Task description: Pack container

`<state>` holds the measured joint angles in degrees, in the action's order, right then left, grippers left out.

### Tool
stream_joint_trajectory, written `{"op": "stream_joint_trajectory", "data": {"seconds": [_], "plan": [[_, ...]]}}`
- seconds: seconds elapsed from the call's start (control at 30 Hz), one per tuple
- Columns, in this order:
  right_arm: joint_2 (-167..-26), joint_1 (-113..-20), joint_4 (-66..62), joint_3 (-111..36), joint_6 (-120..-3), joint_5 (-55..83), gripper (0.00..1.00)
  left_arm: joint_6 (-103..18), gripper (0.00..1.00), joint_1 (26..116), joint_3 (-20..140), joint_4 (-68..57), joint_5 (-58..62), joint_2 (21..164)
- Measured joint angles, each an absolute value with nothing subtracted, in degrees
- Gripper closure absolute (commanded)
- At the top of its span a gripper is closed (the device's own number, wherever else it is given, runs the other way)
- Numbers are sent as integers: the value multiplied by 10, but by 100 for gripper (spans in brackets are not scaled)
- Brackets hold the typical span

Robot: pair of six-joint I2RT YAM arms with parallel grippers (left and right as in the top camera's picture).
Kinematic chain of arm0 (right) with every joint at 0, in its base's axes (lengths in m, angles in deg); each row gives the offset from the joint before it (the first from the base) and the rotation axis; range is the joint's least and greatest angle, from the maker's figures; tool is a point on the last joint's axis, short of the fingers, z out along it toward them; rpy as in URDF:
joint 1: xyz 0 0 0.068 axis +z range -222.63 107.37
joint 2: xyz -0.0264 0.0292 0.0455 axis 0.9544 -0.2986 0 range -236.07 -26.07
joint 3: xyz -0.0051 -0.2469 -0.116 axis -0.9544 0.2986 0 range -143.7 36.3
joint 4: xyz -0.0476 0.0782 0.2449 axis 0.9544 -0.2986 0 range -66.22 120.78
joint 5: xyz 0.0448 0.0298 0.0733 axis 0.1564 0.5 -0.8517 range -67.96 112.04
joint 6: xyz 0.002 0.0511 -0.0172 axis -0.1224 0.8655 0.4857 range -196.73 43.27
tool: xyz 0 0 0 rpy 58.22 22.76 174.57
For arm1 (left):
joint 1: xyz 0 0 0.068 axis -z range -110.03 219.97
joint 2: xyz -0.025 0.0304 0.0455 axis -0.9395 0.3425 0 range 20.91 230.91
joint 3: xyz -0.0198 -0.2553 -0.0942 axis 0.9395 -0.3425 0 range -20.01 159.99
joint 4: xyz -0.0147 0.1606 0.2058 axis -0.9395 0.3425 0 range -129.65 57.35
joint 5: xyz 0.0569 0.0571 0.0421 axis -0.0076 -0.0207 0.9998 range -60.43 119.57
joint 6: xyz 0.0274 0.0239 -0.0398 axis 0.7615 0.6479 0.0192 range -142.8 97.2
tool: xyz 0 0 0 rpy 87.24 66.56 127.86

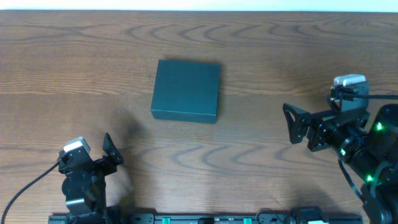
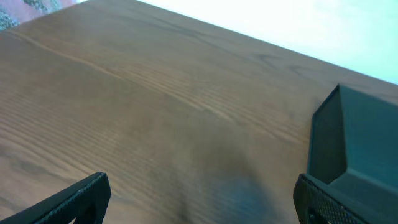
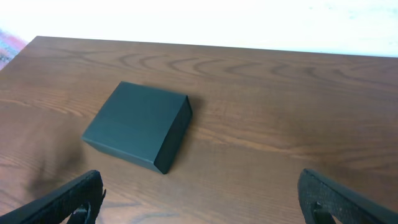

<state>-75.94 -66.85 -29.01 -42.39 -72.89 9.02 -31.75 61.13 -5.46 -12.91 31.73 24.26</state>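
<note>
Container (image 1: 186, 90) sat shut above centre of the overhead view, while your left gripper (image 2: 202, 196) and right gripper (image 3: 199, 193) each had jaws spread wide.

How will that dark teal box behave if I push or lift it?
The container lies low and flat on the table, so a push should probably slide it, not tip it. Its matte faces look like cardboard: likely light, and the walls may dent under a hard squeeze. It is closed, so its weight is a guess.
</note>
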Motion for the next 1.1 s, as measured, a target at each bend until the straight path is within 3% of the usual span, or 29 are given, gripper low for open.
{"op": "stream_joint_trajectory", "data": {"seconds": [1.1], "plan": [[-759, -668, -290, -424, -729, 90, 1, -317, 5, 611, -116, -141, 313, 215]]}}
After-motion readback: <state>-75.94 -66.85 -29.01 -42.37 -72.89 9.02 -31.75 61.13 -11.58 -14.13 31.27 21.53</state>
